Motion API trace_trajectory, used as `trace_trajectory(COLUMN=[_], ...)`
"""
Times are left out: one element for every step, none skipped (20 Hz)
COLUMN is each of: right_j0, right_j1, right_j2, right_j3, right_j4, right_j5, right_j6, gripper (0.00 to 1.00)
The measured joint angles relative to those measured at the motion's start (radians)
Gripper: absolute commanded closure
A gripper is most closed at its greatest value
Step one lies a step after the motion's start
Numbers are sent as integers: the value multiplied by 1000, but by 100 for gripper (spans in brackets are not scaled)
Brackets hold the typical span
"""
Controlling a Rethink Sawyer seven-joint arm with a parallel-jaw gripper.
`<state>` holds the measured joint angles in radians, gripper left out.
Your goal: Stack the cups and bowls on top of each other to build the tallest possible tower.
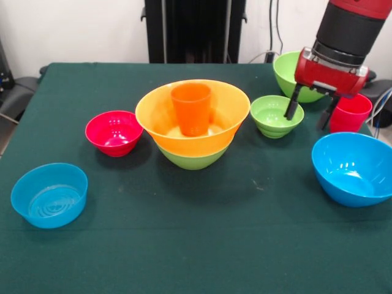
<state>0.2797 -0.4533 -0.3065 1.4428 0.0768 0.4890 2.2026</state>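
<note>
Green-clothed table (184, 245). Gripper (309, 113) open, holding nothing, between small green bowl (275, 115) and red cup (350, 113). Orange cup (191, 109) stands in orange bowl (153, 116), well off. No legible writing.

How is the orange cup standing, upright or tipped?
Upright. The orange cup stands mouth up inside the wide orange bowl, its rim level.

This looks like a robotics lab or test room rather than a home. A red and black robot arm (343, 43) reaches over a surface (184, 245) covered in dark green cloth, and a black pedestal (195, 30) stands behind it against a plain white wall (79, 30). Cables (277, 24) hang down the wall, and more cables (383, 101) trail at the right edge.
</note>
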Motion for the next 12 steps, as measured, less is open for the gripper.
trace_trajectory(right_j0=[8,16,32,38,45,49,54,59,61,67,69,74], right_j1=[7,14,27,31,36,39,42,45,46,47,47,47], right_j2=[-10,-20,-38,-45,-51,-55,-59,-61,-61,-61,-61,-62], right_j3=[0,0,0,0,1,1,3,7,9,19,23,30], right_j4=[0,0,3,5,7,9,13,18,21,29,32,37], right_j5=[0,0,0,-1,-2,-3,-7,-15,-20,-37,-44,-59], right_j6=[2,5,11,15,20,23,28,35,38,47,50,58], gripper=[0,0,0,0,0,0,0,0,0,0,0,0])
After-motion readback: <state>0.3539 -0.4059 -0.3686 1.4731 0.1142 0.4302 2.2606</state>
